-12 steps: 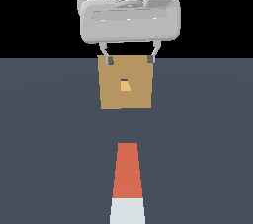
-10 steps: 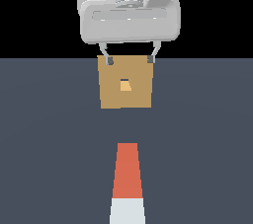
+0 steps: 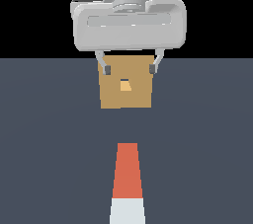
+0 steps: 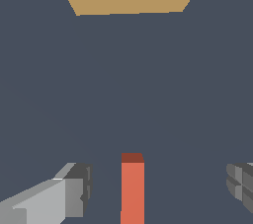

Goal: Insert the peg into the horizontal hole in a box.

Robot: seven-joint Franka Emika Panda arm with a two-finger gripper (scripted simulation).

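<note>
Peg (image 3: 127, 168): lying flat on the dark floor (image 3: 44, 144) at lower centre of the exterior view, orange-red half toward the box (image 3: 126, 89), white half cut off by the bottom edge; not grasped, not lifted. Box: tan block at upper centre, well apart from the peg, its hole (image 3: 125, 86) facing the camera and unfilled. Gripper (image 3: 129, 69): jaws spread wide, holding nothing, fingertips in front of the box's upper corners. Progress, as judged: nothing done; grasp, alignment and insertion all remain. Wrist view: peg's orange end between the parted fingers (image 4: 74, 191); box cropped, hole barely showing.
</note>
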